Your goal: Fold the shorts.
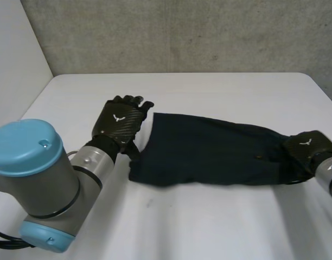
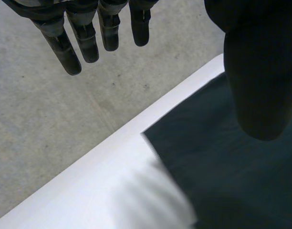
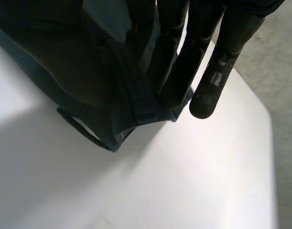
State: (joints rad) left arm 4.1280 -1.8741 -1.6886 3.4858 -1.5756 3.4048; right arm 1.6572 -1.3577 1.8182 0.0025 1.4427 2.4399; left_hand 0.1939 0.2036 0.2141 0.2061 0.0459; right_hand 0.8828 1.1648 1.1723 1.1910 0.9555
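Note:
Dark navy shorts [image 1: 209, 151] lie flat across the middle of the white table [image 1: 209, 222], stretched from side to side. My left hand [image 1: 120, 122] hovers just beside their left edge, fingers [image 2: 88, 38] straight and spread, holding nothing. In the left wrist view a corner of the shorts [image 2: 232, 186] lies under the thumb, apart from it. My right hand [image 1: 310, 147] holds the right end of the shorts. In its wrist view the fingers [image 3: 203, 62] and thumb pinch the bunched hem of the shorts [image 3: 131, 107], lifted a little off the table.
A grey concrete wall [image 1: 182, 32] rises behind the table's far edge. The left arm's grey joint with its light-blue cap [image 1: 30, 179] stands over the table's front left.

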